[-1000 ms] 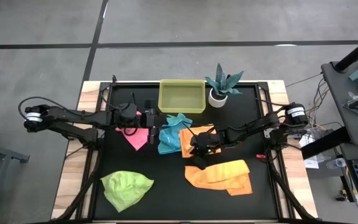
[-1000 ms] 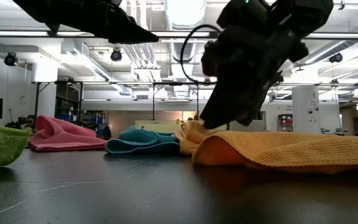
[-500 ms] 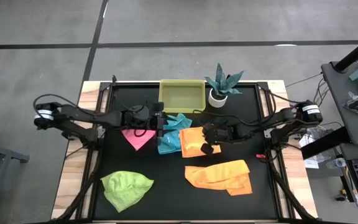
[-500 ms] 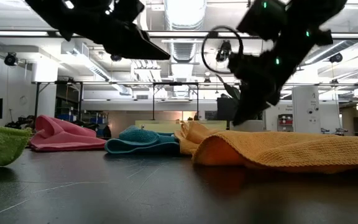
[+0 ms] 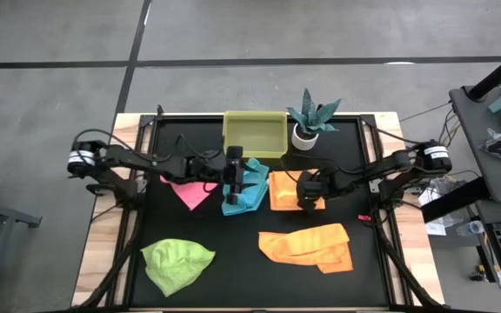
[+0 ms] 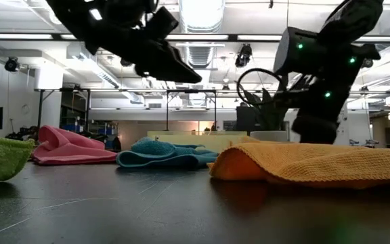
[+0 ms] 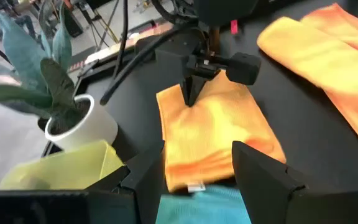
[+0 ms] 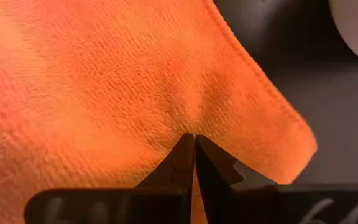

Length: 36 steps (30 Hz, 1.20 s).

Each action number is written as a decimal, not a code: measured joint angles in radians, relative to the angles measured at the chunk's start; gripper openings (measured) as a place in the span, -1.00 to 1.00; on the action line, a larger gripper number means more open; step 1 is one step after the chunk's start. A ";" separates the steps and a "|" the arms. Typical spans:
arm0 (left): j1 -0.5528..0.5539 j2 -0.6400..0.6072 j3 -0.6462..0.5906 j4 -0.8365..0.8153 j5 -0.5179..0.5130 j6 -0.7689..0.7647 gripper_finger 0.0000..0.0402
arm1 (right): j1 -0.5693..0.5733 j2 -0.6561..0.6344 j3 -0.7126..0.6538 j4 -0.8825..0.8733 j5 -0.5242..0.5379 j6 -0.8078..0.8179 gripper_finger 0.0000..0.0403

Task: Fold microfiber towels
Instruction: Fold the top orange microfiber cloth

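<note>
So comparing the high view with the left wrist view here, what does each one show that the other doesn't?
Only the high view shows the lime green towel, the pink towel and the whole yellow tray. Only the left wrist view shows the right gripper shut, its tips pressed on the folded orange towel, and the left gripper open over the turquoise towel. Both show the potted plant, the crumpled orange towel and the black table.
</note>
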<state>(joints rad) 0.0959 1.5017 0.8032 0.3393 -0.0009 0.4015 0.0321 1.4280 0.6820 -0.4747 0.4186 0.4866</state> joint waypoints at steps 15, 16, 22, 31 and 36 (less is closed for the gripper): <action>-0.013 0.311 0.223 -0.030 0.034 -0.045 -0.15 | 0.167 -0.225 -0.051 0.170 0.115 -0.045 -0.94; -0.013 0.330 0.245 -0.042 0.033 -0.063 -0.15 | 0.174 -0.227 -0.058 0.191 0.125 -0.062 -0.94; -0.010 0.410 0.374 -0.181 -0.078 -0.225 -0.15 | 0.176 -0.238 -0.068 0.296 0.135 -0.246 -0.94; 0.004 0.494 0.486 -0.280 -0.242 -0.423 -0.15 | 0.135 -0.410 -0.078 0.302 0.135 -0.449 -0.94; 0.007 0.538 0.488 -0.266 -0.241 -0.465 -0.15 | 0.133 -0.529 -0.121 0.311 0.135 -0.463 -0.94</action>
<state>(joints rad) 0.1032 2.0399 1.2911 0.0738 -0.2420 -0.0631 0.1650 0.8986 0.5613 -0.1633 0.5533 0.0235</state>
